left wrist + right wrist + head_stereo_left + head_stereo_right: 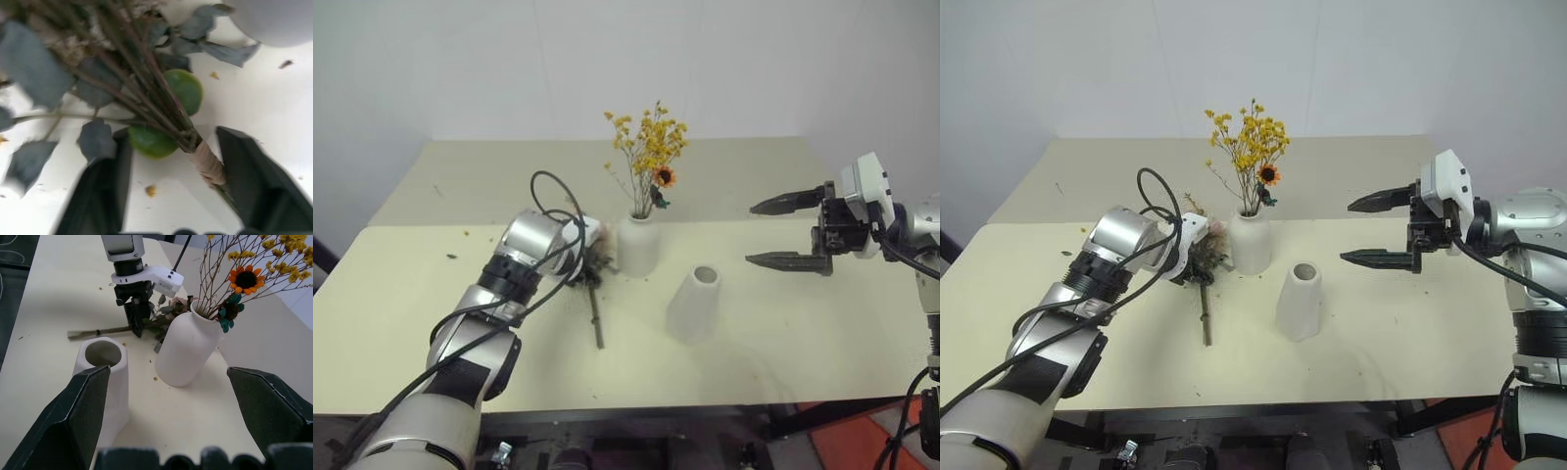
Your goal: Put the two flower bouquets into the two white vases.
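The yellow-orange bouquet (649, 147) with its small sunflower stands in the bottle-shaped white vase (638, 245) at mid-table. In front of it and to its right stands the tapered white vase (694, 305), with nothing in its mouth. The pink rose bouquet (1205, 257) lies flat on the table left of the bottle vase, stem (596, 318) pointing toward me. My left gripper (171, 137) points down over it, open, fingers either side of the wrapped stem (208, 164). My right gripper (749, 233) hangs open above the table's right part, pointing left at the vases.
The pale table (460, 176) is two tops joined along a seam, with bits of dried petals scattered near the bouquet. A white wall rises behind it. The front edge lies close below the tapered vase.
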{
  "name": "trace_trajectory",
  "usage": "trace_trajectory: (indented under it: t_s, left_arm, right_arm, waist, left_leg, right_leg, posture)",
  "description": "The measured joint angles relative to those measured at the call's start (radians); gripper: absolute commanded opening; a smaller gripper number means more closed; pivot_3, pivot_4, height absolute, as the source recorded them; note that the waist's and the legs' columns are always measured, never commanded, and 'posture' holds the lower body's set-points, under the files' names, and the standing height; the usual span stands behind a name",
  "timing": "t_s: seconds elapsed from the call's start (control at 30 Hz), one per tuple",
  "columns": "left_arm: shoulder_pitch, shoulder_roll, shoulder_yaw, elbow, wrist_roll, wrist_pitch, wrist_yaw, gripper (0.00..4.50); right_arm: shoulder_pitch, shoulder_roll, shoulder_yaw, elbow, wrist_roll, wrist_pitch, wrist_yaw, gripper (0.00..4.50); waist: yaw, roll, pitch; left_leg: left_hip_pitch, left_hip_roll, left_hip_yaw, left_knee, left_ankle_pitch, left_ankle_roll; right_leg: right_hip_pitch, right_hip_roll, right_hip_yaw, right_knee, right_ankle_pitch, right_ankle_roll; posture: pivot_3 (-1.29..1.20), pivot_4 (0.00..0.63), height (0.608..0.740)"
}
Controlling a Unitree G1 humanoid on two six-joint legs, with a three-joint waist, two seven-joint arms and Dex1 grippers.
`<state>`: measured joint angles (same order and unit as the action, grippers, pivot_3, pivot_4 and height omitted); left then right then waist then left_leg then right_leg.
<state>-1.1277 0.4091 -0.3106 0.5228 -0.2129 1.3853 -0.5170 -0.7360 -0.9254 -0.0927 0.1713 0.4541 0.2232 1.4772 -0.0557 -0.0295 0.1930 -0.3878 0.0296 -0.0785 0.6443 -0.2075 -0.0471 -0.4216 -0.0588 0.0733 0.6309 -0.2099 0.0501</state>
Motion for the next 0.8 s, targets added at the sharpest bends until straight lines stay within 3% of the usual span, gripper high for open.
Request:
trace_trajectory:
  t_s: [0.2, 0.43, 0.6, 0.8]
  left_arm:
    - [0.0, 0.036, 0.052, 0.047, 0.034, -0.031, 0.033, 0.16]
    - [0.007, 0.133, 0.187, -0.021, 0.055, -0.027, 0.1, 0.13]
    - [0.121, 0.186, 0.362, -0.241, 0.038, -0.101, 0.123, 0.13]
    - [0.301, 0.186, 0.546, -0.574, -0.108, -0.173, 0.044, 0.13]
  right_arm:
    - [0.0, -0.004, 0.0, 0.017, 0.0, -0.004, 0.014, 4.5]
    - [0.004, -0.014, 0.0, 0.03, 0.0, -0.004, 0.025, 4.5]
    - [0.031, -0.031, -0.021, 0.041, 0.003, -0.004, 0.028, 4.5]
    - [0.073, -0.056, -0.057, 0.059, 0.028, 0.0, 0.043, 4.5]
  waist:
    - [-0.01, 0.0, 0.0]
    - [-0.014, 0.0, 0.001]
    - [-0.01, 0.0, 0.001]
    - [-0.004, 0.0, 0.001]
  left_leg:
    - [-0.001, 0.0, 0.0, 0.0, 0.0, 0.0]
    - [-0.003, 0.0, 0.0, 0.0, 0.0, 0.0]
    - [-0.002, 0.0, 0.0, 0.0, 0.0, 0.0]
    - [-0.002, 0.0, 0.0, 0.0, 0.0, 0.0]
  right_leg:
    - [-0.001, 0.0, 0.0, 0.0, 0.0, 0.0]
    - [-0.003, 0.0, 0.0, 0.0, 0.0, 0.0]
    - [-0.003, -0.001, 0.0, 0.0, 0.0, -0.001]
    - [-0.002, -0.001, 0.0, 0.0, 0.002, -0.003]
  posture:
    - [0.0, 0.15, 0.74]
    - [0.0, 0.15, 0.74]
    - [0.0, 0.15, 0.74]
    - [0.0, 0.15, 0.74]
